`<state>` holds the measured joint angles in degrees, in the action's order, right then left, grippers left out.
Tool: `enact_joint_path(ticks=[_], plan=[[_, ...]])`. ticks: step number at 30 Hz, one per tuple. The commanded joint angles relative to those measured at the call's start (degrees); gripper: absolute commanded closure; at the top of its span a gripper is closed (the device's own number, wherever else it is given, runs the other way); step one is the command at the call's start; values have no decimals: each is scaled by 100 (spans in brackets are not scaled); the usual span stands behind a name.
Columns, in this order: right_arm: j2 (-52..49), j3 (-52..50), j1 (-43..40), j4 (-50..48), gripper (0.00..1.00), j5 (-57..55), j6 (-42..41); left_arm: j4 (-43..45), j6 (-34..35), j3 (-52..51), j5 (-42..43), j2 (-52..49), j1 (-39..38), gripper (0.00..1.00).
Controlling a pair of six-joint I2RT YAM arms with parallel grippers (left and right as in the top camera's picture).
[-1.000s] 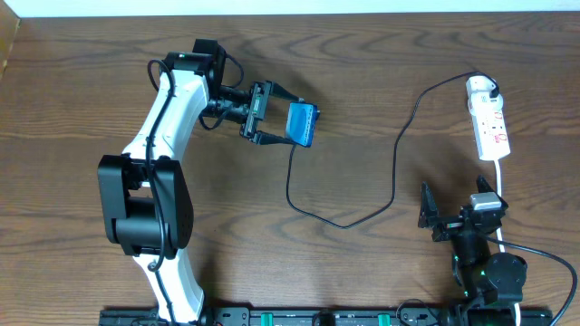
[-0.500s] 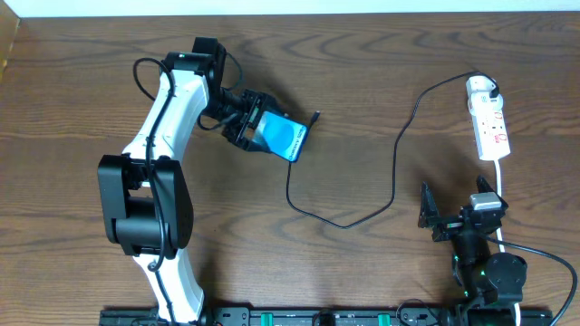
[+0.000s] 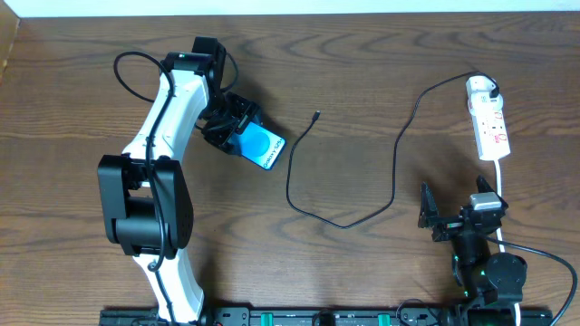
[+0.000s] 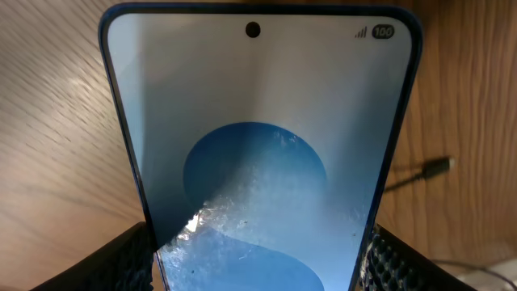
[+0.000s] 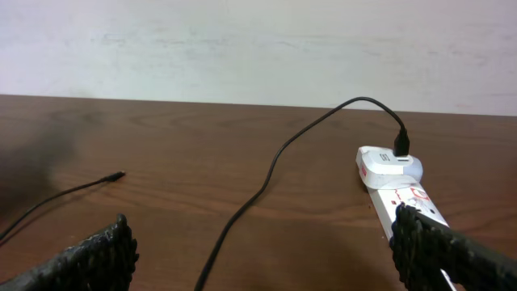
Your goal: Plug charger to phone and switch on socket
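Observation:
My left gripper [image 3: 234, 127] is shut on the phone [image 3: 258, 145], a blue-screened smartphone held left of the table's middle. In the left wrist view the phone [image 4: 258, 145] fills the frame between my fingers [image 4: 258, 267]. The charger cable [image 3: 396, 158] runs from its small plug tip [image 3: 315, 116], lying free on the table right of the phone, in a loop to its black plug on the white socket strip [image 3: 488, 122] at the far right. The tip also shows in the left wrist view [image 4: 436, 166]. My right gripper [image 3: 453, 217] is open and empty near the front right; in the right wrist view [image 5: 258, 250] it faces the cable [image 5: 266, 178] and socket [image 5: 400, 190].
The socket's white cord [image 3: 501, 195] runs down past my right arm's base. The table's back edge meets a white wall [image 5: 258, 48].
My left gripper has swung the phone down and to the left, turning it. The cable's tip has not moved and still lies free on the table. The right arm has not moved.

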<state>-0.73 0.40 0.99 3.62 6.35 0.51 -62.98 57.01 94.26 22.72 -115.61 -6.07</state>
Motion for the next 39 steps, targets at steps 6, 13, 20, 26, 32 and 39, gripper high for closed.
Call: enact_joint_path(ticks=[6, 13, 20, 26, 32, 39], plan=[[24, -9, 59, 24, 1, -24, 42, 50, 28, 26, -719, 96, 9, 34], [24, -9, 59, 24, 1, -26, 42, 50, 26, 26, -848, 96, 9, 34], [24, -9, 59, -52, 1, -24, 42, 42, 28, 26, -780, 96, 9, 34], [24, -9, 61, -417, 1, 586, 33, 52, 33, 26, -332, 96, 9, 34], [-22, -9, 55, -179, 1, 737, -890, 68, 31, 26, -216, 96, 9, 34], [-647, 199, 55, -774, 1, 1084, -1473, 74, 35, 26, -214, 96, 9, 34]])
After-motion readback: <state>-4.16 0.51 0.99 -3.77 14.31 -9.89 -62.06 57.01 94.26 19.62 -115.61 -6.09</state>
